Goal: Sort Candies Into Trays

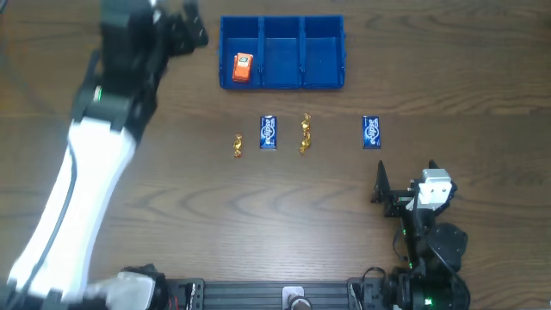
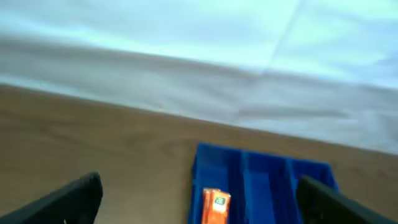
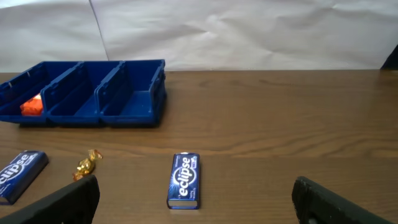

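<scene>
Candies [image 1: 305,138] lie in a row up-frame of our right gripper [image 1: 405,172], spread wide at lower right. Nearest is a blue gum pack [image 1: 371,132], then leftward a gold-wrapped pair [image 1: 306,127], a second blue gum pack [image 1: 268,132] and a small gold candy [image 1: 238,145]. Our left gripper [image 1: 195,27], also wide, hangs upper left beside the blue three-compartment tray [image 1: 281,83], which has an orange candy box [image 1: 243,67] in its left compartment.

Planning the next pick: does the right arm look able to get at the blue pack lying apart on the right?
Probably yes. The blue pack lies flat on the table straight ahead of the right gripper, whose fingers stand open, with nothing between them.
</scene>
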`<state>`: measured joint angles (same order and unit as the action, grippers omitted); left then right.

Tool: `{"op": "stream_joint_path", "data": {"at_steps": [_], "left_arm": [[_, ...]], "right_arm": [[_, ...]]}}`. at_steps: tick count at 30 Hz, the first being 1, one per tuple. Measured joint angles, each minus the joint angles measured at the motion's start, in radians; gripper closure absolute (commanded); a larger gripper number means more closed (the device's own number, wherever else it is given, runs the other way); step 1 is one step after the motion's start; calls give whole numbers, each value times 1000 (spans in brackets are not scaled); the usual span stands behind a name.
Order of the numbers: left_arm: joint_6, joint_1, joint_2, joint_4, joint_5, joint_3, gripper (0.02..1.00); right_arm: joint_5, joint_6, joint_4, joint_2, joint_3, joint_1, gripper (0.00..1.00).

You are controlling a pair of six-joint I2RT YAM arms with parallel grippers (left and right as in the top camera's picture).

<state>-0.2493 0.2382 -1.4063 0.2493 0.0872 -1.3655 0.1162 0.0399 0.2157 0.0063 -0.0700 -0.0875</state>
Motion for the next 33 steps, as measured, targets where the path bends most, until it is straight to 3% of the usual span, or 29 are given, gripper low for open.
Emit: {"op": "stream_joint_path", "data": {"at_steps": [7, 17, 25, 33], "left_arm": [[121, -7, 470, -270, 11, 512, 18], [206, -135, 981, -322, -3, 969, 38], [224, -186, 1271, -479, -105, 1291, 20], [224, -252, 1393, -382, -221, 1359, 20]], "right_arm": [[0, 0, 0, 0, 0, 0, 3], [-1, 0, 0, 0, 0, 0, 3], [0, 0, 0, 0, 0, 0, 3], [0, 0, 0, 0, 0, 0, 3]]}}
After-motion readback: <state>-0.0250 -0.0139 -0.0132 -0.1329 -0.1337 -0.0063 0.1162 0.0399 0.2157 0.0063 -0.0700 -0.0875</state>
